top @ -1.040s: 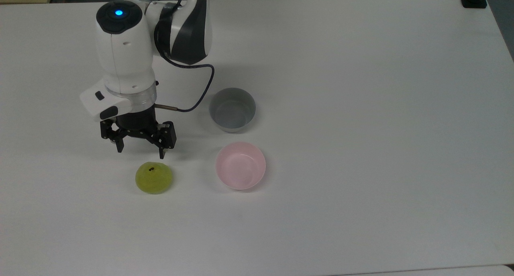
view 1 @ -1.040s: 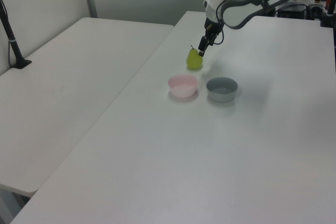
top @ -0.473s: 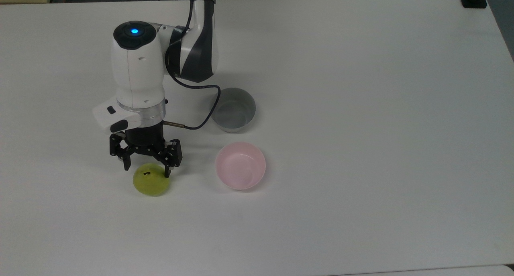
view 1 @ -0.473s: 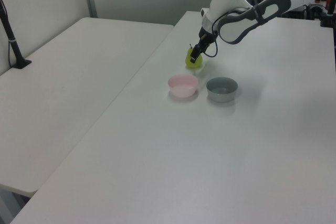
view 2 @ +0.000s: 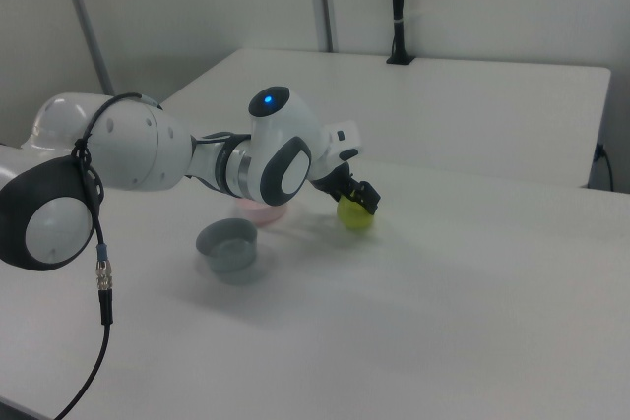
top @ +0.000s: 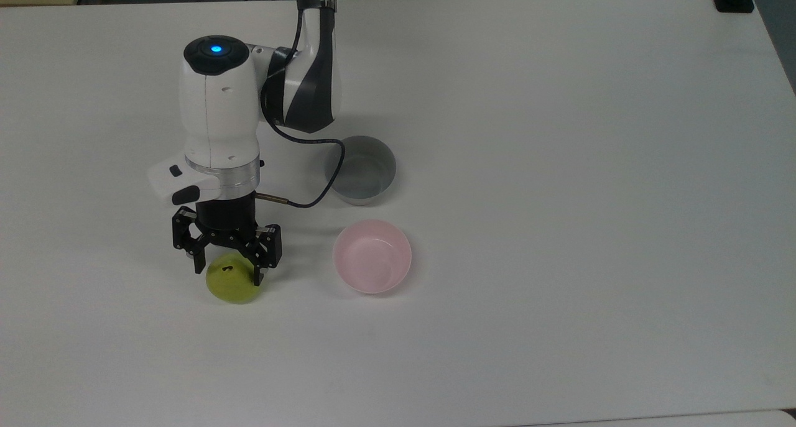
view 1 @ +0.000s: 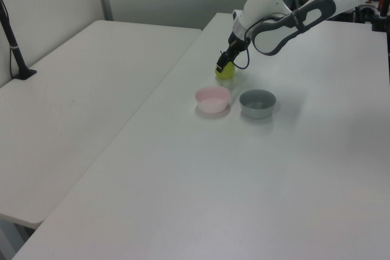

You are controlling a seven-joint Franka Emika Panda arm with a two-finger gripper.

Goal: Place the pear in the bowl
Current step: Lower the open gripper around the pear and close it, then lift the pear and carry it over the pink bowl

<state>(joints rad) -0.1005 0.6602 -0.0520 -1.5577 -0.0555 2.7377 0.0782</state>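
While your gripper (top: 227, 270) hangs spread around the pear (top: 232, 285), one finger on each side of the fruit, nothing is clenched yet. You have the pear resting on the white table (top: 559, 166), just to the top view's left of the pink bowl (top: 372, 256). Beyond that bowl, close by, stands the grey bowl (top: 360, 169).

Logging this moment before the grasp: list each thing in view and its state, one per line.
pear: upright on the table, stem up, between the open fingers, not lifted.
gripper: open, lowered around the pear.
pink bowl: upright, empty.
grey bowl: upright, empty.
table: bears all three.
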